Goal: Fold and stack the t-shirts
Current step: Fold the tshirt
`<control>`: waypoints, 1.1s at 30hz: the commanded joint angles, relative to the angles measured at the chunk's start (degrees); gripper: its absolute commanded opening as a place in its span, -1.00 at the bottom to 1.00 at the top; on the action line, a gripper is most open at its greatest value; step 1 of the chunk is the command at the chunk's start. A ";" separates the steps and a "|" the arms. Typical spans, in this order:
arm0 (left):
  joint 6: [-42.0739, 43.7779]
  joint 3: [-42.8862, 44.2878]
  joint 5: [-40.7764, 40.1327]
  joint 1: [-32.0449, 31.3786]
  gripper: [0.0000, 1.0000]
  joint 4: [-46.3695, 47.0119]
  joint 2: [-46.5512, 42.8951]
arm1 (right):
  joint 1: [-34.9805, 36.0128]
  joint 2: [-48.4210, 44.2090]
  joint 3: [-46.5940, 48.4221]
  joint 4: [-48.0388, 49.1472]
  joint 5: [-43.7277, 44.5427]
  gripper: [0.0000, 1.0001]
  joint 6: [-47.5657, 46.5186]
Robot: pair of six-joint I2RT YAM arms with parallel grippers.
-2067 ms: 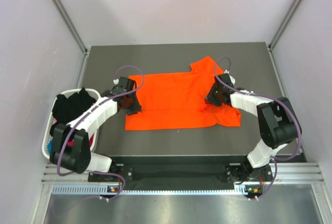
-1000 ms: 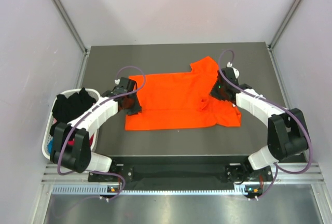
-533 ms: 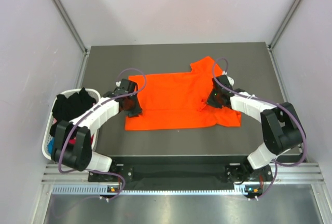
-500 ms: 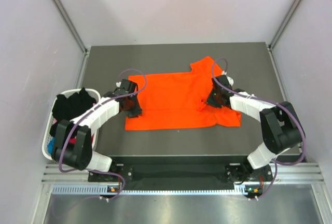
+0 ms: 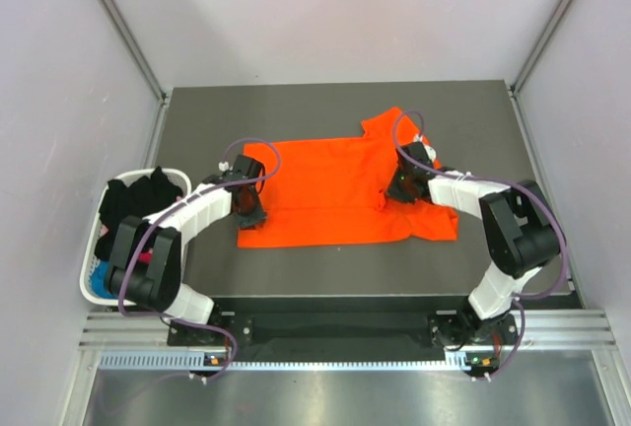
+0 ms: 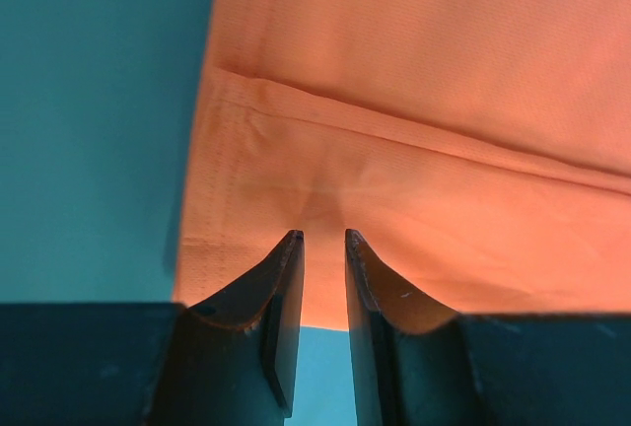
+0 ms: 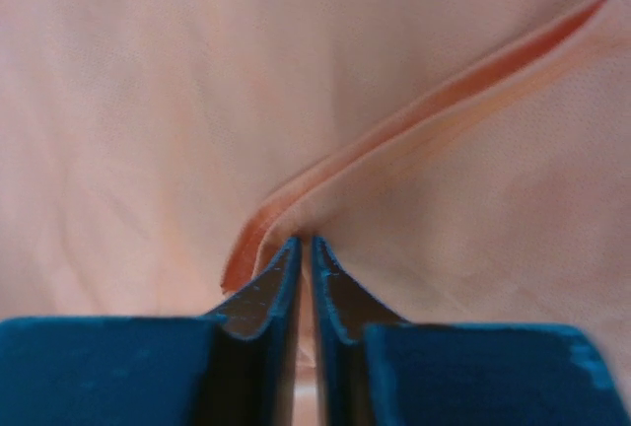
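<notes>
In the left wrist view, the left pincer (image 6: 320, 236) points down at the orange t-shirt (image 6: 444, 81), close to the garment's edge. Its fingers (image 6: 281, 293) stand a narrow slit apart, and the tips meet a small pucker in the cloth. Whether they nip the cloth or only press on it cannot be made out. A seam runs across the shirt above the tips. Bare table (image 6: 99, 101) fills the left of the picture and shows again in the slit below the cloth's edge.

In the right wrist view, orange cloth fills the whole picture, washed pale, with no table visible. A raised fold (image 7: 424, 120) comes down from the upper right and ends at the right pincer (image 7: 306, 241). The jaws are all but together, clamped on that fold.

In the top external view, the shirt lies spread flat at the middle of the table, with one sleeve pointing toward the far side. The dark pincer bodies hide the points where they meet the cloth, the left at the shirt's near left corner and the right at its right side. Bare table rings the shirt, widest at the right side. A white basket (image 5: 87, 270) hangs off the table's left edge, holding black garments (image 5: 143, 199). The left arm partly covers it.
</notes>
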 commanded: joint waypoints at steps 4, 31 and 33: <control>-0.91 0.03 -3.56 -0.29 -0.43 -0.56 -1.44 | 0.25 -5.58 8.12 -16.26 7.14 -0.53 -1.60; -2.41 -7.35 -3.38 -1.43 -0.46 5.77 -1.37 | -27.53 -26.32 -12.08 -34.40 8.65 -0.39 13.43; -2.32 -7.35 -3.91 -1.43 -0.46 5.85 -0.57 | -27.62 -26.59 -12.61 -33.26 7.86 -0.39 13.69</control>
